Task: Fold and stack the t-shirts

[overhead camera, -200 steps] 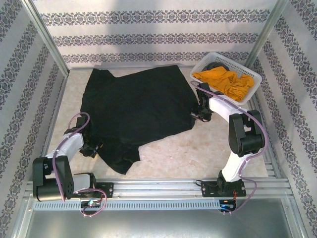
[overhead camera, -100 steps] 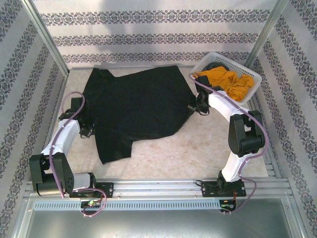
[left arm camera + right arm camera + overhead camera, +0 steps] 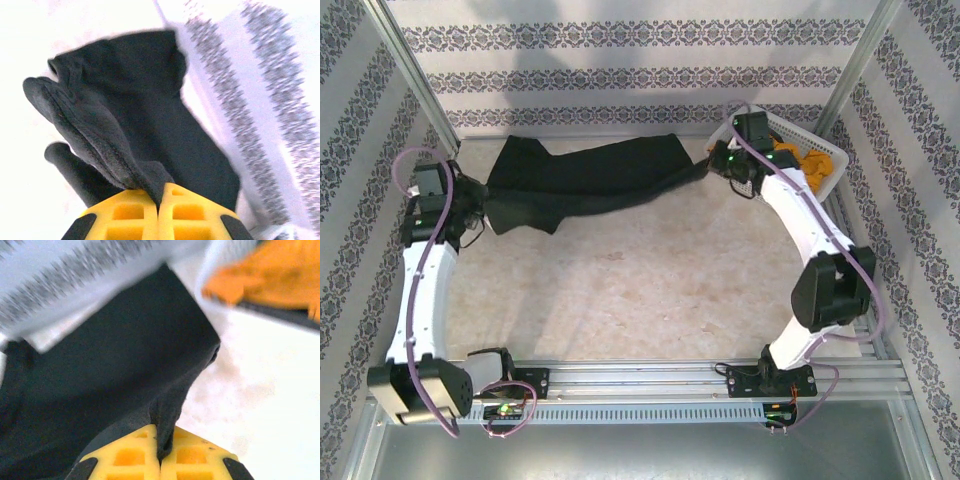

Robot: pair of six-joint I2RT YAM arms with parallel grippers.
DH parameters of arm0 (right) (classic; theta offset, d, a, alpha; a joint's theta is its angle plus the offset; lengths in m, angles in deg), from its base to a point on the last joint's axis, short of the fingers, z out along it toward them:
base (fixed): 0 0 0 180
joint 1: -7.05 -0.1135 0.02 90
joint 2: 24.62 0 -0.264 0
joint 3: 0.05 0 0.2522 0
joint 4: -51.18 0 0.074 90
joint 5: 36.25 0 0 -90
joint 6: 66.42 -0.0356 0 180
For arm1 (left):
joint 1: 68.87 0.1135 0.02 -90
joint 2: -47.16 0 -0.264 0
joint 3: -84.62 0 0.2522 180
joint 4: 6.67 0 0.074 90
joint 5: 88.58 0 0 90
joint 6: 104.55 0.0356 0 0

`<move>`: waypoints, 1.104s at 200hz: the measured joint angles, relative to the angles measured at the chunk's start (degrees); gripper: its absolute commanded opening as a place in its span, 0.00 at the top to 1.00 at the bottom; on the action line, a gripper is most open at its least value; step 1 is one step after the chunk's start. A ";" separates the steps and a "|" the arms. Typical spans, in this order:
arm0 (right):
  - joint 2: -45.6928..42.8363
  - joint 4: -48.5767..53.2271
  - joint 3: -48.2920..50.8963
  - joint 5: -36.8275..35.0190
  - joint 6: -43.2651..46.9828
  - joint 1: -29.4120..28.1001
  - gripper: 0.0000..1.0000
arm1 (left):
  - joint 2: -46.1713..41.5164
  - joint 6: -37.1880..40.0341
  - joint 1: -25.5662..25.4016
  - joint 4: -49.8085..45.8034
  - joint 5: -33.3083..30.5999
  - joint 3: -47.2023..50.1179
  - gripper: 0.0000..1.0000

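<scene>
Black t-shirt [image 3: 590, 175] stretches as a long band over the far surface [image 3: 650, 290] in the top view — left pincer [image 3: 478, 205] clamped on one end, right pincer [image 3: 717, 162] on the other, beside the basket [image 3: 842, 160] holding the mustard-orange t-shirt [image 3: 815, 165]. Left wrist: yellow pads [image 3: 127, 217] pinch a bunched black fold. Right wrist: the pads likewise grip black cloth — orange cloth upper right.

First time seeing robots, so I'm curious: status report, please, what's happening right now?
Left claw shut on black t-shirt. Right claw shut on its other end, cloth stretched between them. Orange t-shirt in basket, beside right claw.
</scene>
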 measured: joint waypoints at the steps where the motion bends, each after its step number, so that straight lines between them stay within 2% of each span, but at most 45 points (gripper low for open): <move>1: -0.15 -0.11 -0.09 0.02 -0.02 0.07 1.00 | -0.15 -0.02 0.02 0.07 -0.04 -0.07 1.00; 42: -11.78 -6.86 -0.02 2.08 -1.36 3.15 1.00 | -10.40 -0.90 0.81 4.63 -1.99 -0.92 1.00; 94: -30.84 -13.03 8.90 1.95 -3.04 3.72 1.00 | -19.17 -0.87 1.03 5.16 -5.03 -8.20 1.00; 127: -34.10 -14.80 10.49 1.81 -4.07 3.21 1.00 | -20.22 -1.33 1.03 3.85 -4.31 -11.21 1.00; 148: -31.15 -16.24 10.67 2.01 -4.61 2.21 1.00 | -17.66 -2.32 1.03 2.71 -2.05 -9.84 1.00; 165: -25.77 -16.83 9.66 2.45 -4.72 1.03 1.00 | -12.33 -2.84 1.03 2.67 0.68 -8.13 1.00; 196: -9.64 -17.68 2.56 5.01 -5.07 -1.22 1.00 | 2.16 -3.48 2.08 4.55 6.75 -5.99 1.00; 221: 5.16 -17.77 -8.90 7.41 -5.88 -2.03 1.00 | 14.16 -3.85 3.61 8.20 11.13 -5.86 1.00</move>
